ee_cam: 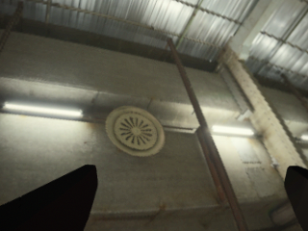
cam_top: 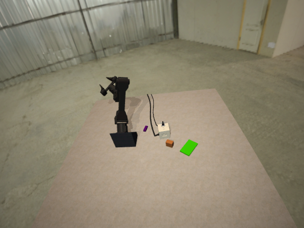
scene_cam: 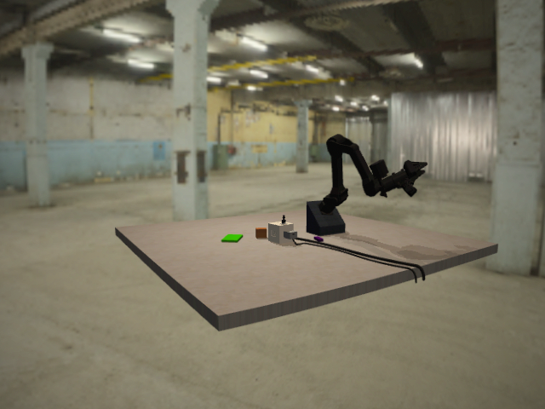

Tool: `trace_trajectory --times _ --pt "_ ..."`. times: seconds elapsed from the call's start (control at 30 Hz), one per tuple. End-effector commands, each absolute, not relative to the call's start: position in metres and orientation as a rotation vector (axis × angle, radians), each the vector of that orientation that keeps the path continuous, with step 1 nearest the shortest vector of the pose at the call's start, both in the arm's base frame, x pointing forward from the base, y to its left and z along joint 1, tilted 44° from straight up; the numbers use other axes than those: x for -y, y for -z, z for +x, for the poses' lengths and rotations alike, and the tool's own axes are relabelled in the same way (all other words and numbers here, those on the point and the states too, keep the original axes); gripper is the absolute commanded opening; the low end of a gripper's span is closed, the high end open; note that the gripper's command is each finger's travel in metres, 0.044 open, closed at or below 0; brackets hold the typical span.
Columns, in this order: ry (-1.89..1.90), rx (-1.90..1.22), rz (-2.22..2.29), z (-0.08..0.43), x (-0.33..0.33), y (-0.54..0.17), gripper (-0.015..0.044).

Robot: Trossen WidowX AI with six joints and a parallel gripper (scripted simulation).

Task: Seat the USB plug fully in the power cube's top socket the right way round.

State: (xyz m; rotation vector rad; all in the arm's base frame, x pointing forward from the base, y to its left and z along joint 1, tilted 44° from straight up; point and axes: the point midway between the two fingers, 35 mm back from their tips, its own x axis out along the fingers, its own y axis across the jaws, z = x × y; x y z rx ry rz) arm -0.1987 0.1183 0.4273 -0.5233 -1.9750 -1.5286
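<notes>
Standing upright, long axis vertical, USB plug [cam_top: 162, 122] tops power cube [cam_top: 164, 130], well behind wide-open, empty gripper [cam_top: 107, 82].

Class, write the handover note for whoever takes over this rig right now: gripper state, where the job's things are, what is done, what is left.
Gripper: open, empty, raised and pointing away from the power cube.
USB plug: sticks up from the cube's top socket, untouched.
Nearby on the table: orange block, green pad, purple piece, two cables.
Done: nothing.
Left: pull plug, turn it, seat fully, release, retreat.
</notes>
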Motion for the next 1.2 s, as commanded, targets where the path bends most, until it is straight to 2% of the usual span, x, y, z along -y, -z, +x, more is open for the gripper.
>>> trace_trajectory --times 0.0,0.1,0.27,0.47,0.8,0.97,1.17 --pt "1.536 1.975 -0.53 -0.199 -0.12 -0.427 0.0426" --pt "1.654 1.97 -0.635 -0.197 -0.142 -0.425 0.044" --pt "2.099 1.931 -0.993 -0.173 -0.223 -0.412 0.044" --pt "2.653 1.843 -1.332 -0.108 -0.304 -0.387 0.044" --pt "3.397 1.707 -1.563 0.019 -0.365 -0.345 0.044" --pt "3.795 1.675 -1.477 0.091 -0.372 -0.317 0.044" --pt "4.27 1.735 -0.881 0.169 -0.355 -0.27 0.044"
